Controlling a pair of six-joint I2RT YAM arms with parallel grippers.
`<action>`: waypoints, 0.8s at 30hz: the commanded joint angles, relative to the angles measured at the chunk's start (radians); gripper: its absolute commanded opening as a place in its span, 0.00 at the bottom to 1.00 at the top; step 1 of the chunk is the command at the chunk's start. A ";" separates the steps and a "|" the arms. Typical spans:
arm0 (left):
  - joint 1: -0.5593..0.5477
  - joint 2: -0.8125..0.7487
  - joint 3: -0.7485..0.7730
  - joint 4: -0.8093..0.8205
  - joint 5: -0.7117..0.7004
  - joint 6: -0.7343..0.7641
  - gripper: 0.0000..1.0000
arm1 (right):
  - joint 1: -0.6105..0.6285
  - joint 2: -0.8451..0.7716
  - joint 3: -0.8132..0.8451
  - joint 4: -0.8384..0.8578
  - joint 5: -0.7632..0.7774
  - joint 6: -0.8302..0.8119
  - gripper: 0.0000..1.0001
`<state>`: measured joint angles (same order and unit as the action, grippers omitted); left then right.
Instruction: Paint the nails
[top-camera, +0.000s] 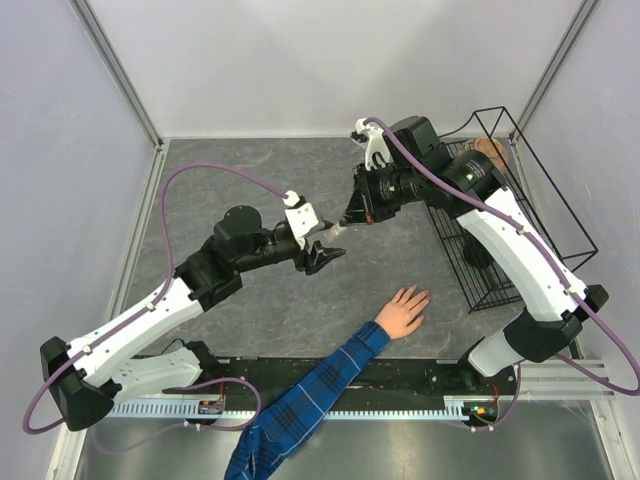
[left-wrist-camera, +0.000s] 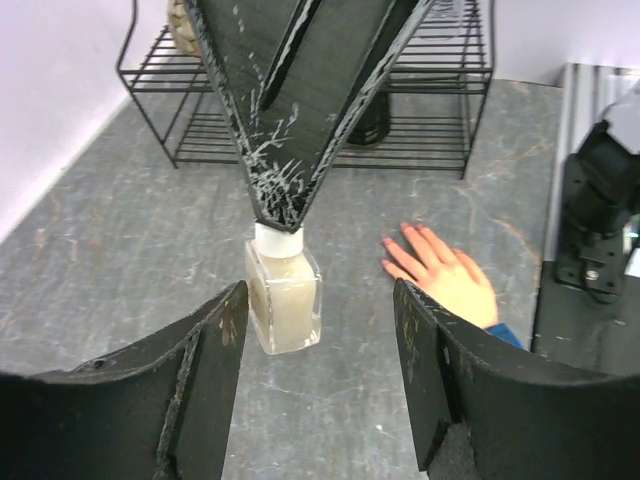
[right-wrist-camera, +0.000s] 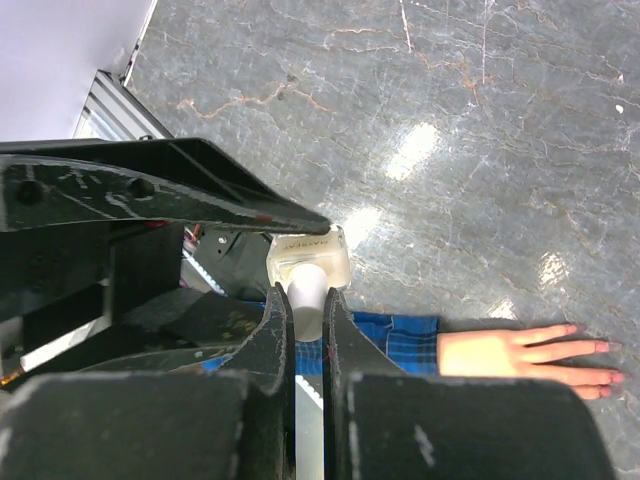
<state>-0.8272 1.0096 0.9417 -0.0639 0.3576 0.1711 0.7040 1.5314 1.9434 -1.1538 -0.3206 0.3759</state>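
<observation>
A small clear glass bottle of pale polish (left-wrist-camera: 286, 296) with a white cap (right-wrist-camera: 307, 291) hangs below my right gripper (right-wrist-camera: 305, 300), which is shut on the cap. My left gripper (left-wrist-camera: 320, 300) is open, and the bottle sits at the opening between its fingers, apart from them. In the top view both grippers meet mid-table, right (top-camera: 352, 215) and left (top-camera: 324, 257). A light-skinned hand (top-camera: 405, 310) with a blue plaid sleeve (top-camera: 320, 385) lies flat, palm down, near the front. Its tiny nails (right-wrist-camera: 600, 347) show at the fingertips; whether they carry polish I cannot tell.
A black wire rack (top-camera: 515, 200) stands at the right, with a tan object (top-camera: 490, 150) at its far end and a dark item (top-camera: 476, 250) inside. White walls enclose the grey stone-patterned table (top-camera: 250, 170). A black rail (top-camera: 400, 375) runs along the front.
</observation>
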 joint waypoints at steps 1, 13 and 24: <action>-0.016 0.029 0.006 0.091 -0.078 0.082 0.64 | 0.002 0.003 0.058 -0.026 0.008 0.044 0.00; -0.033 0.057 0.026 0.099 -0.131 0.091 0.13 | 0.002 0.006 0.068 -0.032 -0.003 0.043 0.00; -0.032 0.080 0.120 -0.004 -0.221 -0.454 0.02 | 0.000 -0.077 0.052 0.121 0.176 0.090 0.78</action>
<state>-0.8597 1.0817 1.0092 -0.1055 0.2405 0.0250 0.7033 1.5162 1.9709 -1.1511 -0.2344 0.4049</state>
